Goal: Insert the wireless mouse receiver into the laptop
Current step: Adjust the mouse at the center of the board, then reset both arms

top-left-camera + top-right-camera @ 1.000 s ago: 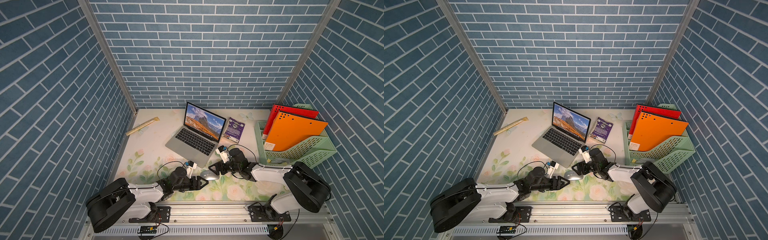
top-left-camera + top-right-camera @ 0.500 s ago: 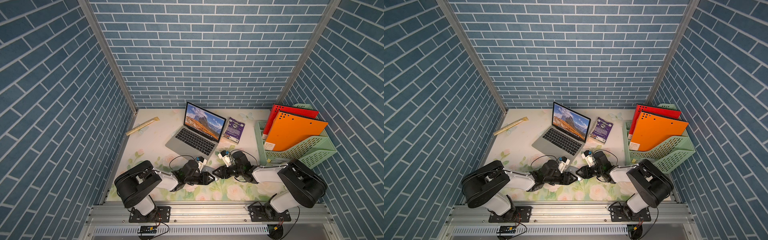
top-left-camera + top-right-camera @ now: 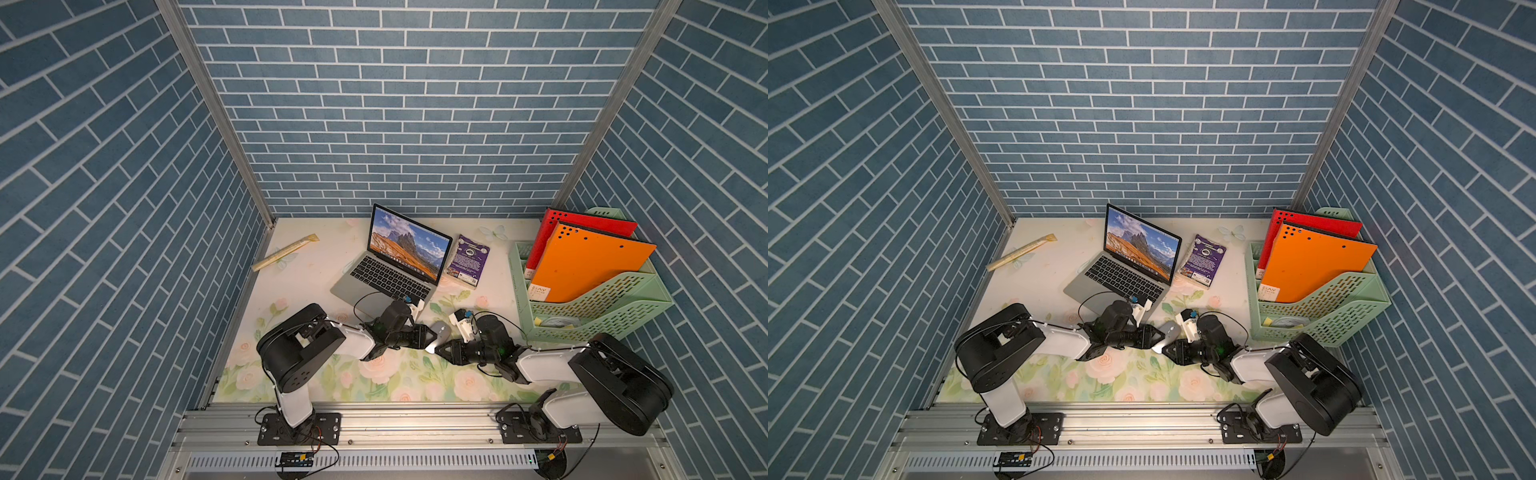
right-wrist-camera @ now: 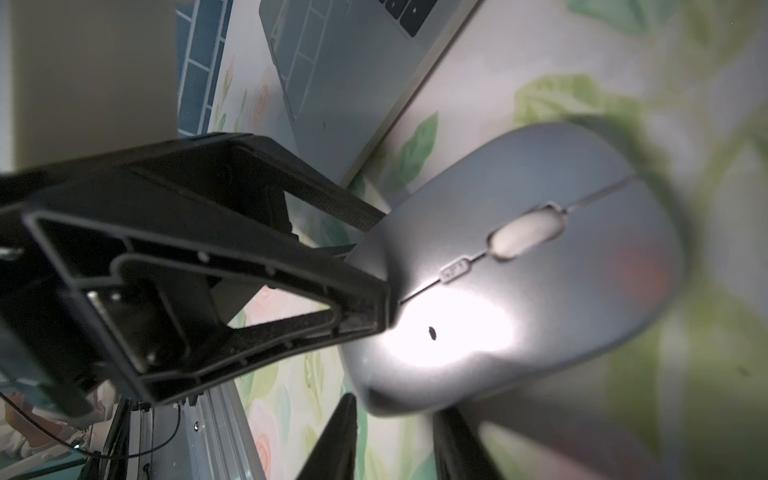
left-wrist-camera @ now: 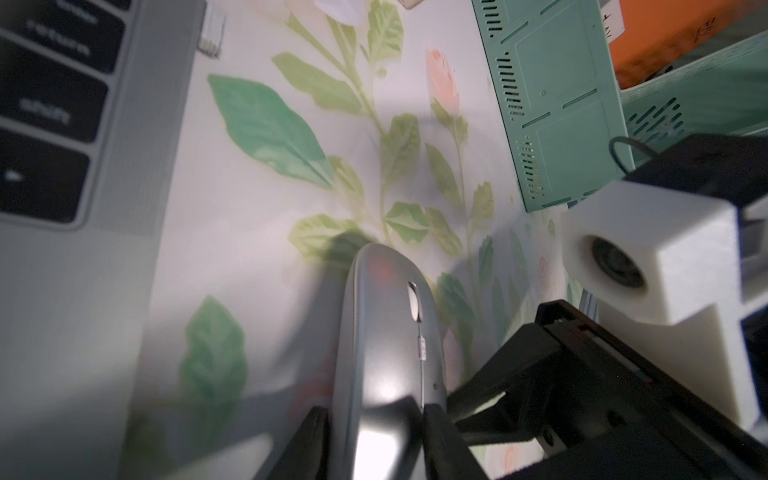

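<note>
Fingers [image 5: 309,449] of the left gripper [image 3: 429,338] pinch the wireless mouse [image 3: 441,331] by its sides; right gripper [image 3: 437,348] fingers [image 4: 336,449] flank its end, contact indiscernible. Floral surface [image 3: 316,274] bears the open laptop [image 3: 386,274]; mouse sits near its front corner, between grippers.

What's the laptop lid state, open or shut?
Open. In both top views the laptop has its lid raised, the screen showing a mountain landscape and the black keys exposed.
</note>
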Controlling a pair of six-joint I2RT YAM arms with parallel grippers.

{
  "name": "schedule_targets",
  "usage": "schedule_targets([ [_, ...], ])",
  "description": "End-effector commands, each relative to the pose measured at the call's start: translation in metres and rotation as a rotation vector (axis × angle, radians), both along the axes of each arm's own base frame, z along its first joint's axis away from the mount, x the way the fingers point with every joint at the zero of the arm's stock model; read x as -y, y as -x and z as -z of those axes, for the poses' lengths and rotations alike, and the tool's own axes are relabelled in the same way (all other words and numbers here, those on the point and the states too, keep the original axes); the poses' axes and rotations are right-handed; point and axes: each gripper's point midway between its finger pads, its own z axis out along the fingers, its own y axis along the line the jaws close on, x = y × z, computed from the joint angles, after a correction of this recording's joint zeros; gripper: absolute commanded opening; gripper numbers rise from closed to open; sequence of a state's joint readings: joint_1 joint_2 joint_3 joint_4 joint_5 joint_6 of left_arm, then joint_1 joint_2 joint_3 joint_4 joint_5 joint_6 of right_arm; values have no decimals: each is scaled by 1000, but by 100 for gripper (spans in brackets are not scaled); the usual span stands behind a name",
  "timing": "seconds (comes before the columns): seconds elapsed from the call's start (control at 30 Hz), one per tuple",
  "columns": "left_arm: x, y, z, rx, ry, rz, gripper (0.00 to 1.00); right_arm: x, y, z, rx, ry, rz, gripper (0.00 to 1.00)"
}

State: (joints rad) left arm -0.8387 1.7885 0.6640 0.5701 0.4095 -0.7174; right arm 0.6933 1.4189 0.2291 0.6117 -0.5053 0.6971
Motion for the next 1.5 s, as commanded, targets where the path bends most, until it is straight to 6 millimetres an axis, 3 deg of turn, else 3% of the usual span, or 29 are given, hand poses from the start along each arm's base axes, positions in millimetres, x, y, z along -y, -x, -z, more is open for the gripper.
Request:
schedule_targets([
  [0.0, 1, -12, -1, 32, -11, -6, 40, -1, -22, -6, 59, 1, 98, 32],
  [0.1, -5, -18, -5, 48, -22, -34, 40, 5, -33, -12, 108, 20, 152, 35],
  [0.17, -11, -20, -8, 63, -45, -48, 46, 13, -37, -13, 134, 58, 185, 43],
  [0.33, -42, -36, -31, 171, -133, -133, 85, 47, -47, -32, 240, 173, 291, 68],
  [0.43, -71, -55, -62, 297, -190, -218, 95, 79, -66, -62, 352, 239, 414, 81],
  [0.53, -131, -85, -101, 444, -295, -408, 100, 121, -86, -88, 445, 301, 539, 93],
  [0.7, -288, -122, -158, 587, -455, -878, 100, 202, -122, -117, 563, 417, 750, 99],
  [0.77, -349, -125, -168, 637, -514, -1036, 100, 232, -135, -119, 596, 451, 815, 100],
  [0.87, -401, -119, -163, 692, -596, -1186, 100, 258, -150, -118, 656, 505, 869, 100],
  [0.97, -412, -113, -154, 810, -569, -1216, 100, 281, -157, -115, 719, 585, 935, 99],
  [1.1, -394, -121, -124, 884, -560, -1075, 100, 289, -162, -114, 836, 596, 962, 99],
  [1.2, -366, -131, -100, 929, -527, -895, 100, 281, -169, -115, 916, 569, 926, 99],
  [1.33, -374, -131, -97, 906, -546, -938, 100, 258, -186, -117, 991, 511, 805, 99],
  [1.47, -372, -128, -97, 918, -540, -932, 100, 237, -194, -95, 998, 560, 707, 99],
])
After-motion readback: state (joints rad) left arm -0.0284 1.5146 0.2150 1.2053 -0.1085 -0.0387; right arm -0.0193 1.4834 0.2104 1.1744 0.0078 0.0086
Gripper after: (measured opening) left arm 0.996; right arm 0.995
